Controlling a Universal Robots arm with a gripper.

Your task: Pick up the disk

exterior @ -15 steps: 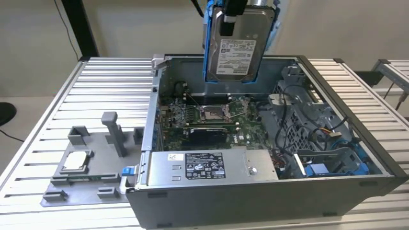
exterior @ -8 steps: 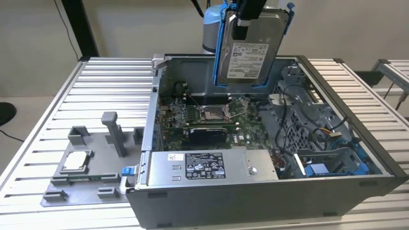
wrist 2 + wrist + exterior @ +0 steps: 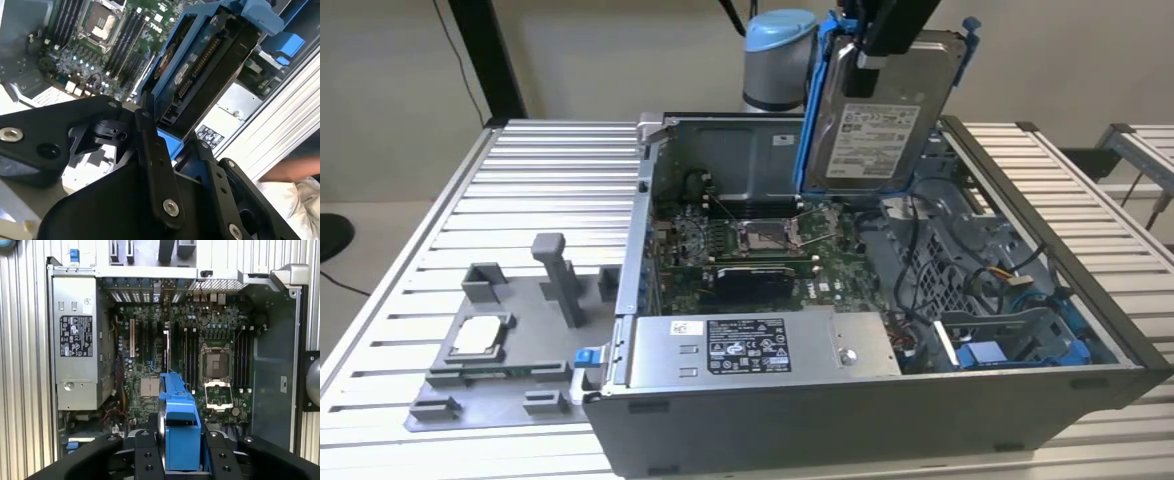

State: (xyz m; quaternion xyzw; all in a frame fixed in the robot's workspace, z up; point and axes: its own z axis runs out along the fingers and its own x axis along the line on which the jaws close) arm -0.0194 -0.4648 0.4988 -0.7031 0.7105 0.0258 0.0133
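Here your gripper [image 3: 878, 50] is clamped on the top edge of the disk [image 3: 874, 120], which hangs upright, long axis vertical, clear above the open computer case [image 3: 1067, 385]; in the first wrist view its blue carrier sits between the jaws

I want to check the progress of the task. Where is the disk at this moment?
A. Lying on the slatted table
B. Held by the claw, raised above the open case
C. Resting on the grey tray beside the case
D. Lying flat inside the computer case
B: in the exterior view the disk hangs upright in the claw, above the open computer case.
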